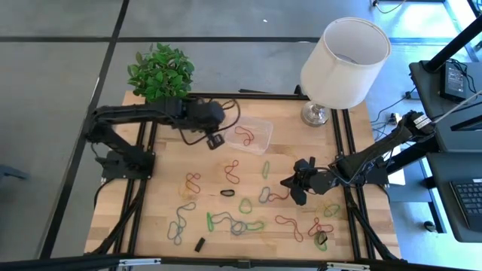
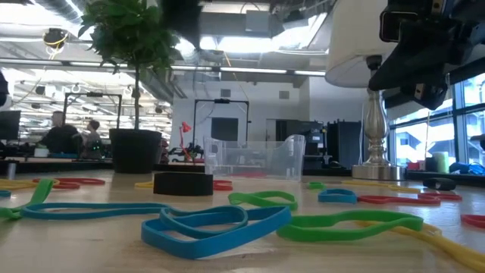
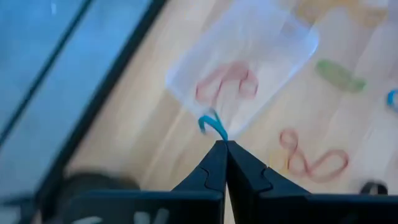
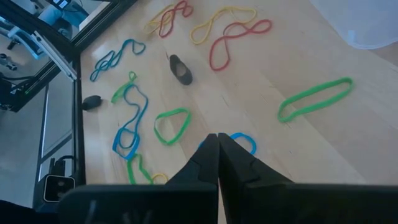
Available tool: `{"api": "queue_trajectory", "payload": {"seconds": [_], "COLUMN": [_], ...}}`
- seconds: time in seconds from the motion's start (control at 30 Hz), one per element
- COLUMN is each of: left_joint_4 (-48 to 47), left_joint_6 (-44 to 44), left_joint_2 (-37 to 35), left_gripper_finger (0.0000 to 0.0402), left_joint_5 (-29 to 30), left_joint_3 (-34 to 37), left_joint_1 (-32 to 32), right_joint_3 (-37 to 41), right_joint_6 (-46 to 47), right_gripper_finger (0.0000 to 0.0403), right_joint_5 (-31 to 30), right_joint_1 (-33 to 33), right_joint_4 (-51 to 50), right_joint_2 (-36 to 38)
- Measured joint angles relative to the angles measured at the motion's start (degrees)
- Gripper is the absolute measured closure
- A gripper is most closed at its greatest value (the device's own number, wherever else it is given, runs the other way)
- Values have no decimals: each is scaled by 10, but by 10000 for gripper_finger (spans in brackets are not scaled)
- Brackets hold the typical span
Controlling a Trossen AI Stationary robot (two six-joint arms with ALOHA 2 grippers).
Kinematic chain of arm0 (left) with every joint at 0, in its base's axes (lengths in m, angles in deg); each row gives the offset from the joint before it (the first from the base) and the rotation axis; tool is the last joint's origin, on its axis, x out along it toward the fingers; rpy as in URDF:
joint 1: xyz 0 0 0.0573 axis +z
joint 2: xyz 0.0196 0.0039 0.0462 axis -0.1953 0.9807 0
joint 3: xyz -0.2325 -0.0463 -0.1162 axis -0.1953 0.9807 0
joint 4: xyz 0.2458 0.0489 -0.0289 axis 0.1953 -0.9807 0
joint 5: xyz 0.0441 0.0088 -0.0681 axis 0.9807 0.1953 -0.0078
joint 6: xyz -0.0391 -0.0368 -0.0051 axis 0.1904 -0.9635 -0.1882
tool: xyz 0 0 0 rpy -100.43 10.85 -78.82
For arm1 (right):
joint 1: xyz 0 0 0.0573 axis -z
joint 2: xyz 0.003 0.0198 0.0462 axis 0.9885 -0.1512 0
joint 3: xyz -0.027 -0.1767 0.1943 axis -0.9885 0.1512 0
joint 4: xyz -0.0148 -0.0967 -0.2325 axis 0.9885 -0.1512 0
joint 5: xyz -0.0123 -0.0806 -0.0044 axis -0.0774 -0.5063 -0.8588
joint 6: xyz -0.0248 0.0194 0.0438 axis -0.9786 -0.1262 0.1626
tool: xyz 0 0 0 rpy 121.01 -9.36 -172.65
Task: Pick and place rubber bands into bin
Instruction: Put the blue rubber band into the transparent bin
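Observation:
The clear bin (image 1: 252, 134) stands at the table's far middle and holds a red rubber band (image 3: 227, 81). My left gripper (image 1: 215, 141) is just left of the bin, above the table, shut on a blue rubber band (image 3: 212, 123). My right gripper (image 1: 296, 186) is shut and empty, raised over the table's right middle. A blue band (image 4: 244, 142) lies on the wood below it. Many more rubber bands (image 1: 233, 222) in green, red, blue and yellow lie flat across the table's near half. My left gripper (image 3: 222, 143) pinches the blue rubber band between its two fingertips. Only a short curl of the band (image 3: 211, 121) sticks out past the tips. The curl is lifted clear and shows in front of the bin's edge (image 3: 186, 102).
A potted plant (image 1: 160, 71) stands at the far left corner and a lamp (image 1: 343, 60) at the far right. A small black block (image 1: 199, 244) lies near the front edge. A black loop (image 1: 227, 193) lies mid-table.

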Motion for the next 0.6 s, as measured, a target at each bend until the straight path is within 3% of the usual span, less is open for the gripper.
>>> {"api": "queue_trajectory", "payload": {"seconds": [0.33, 0.6], "left_joint_4": [26, 30], "left_joint_6": [115, 43], "left_joint_2": [177, 287], "left_gripper_finger": [400, 400], "left_joint_5": [-4, -49], "left_joint_3": [-167, -180], "left_joint_1": [0, 24], "right_joint_3": [0, 0], "right_joint_6": [5, 6], "right_gripper_finger": [402, 402], "right_joint_5": [-5, -5], "right_joint_1": [0, 0], "right_joint_4": [4, 18], "right_joint_2": [0, 0]}}
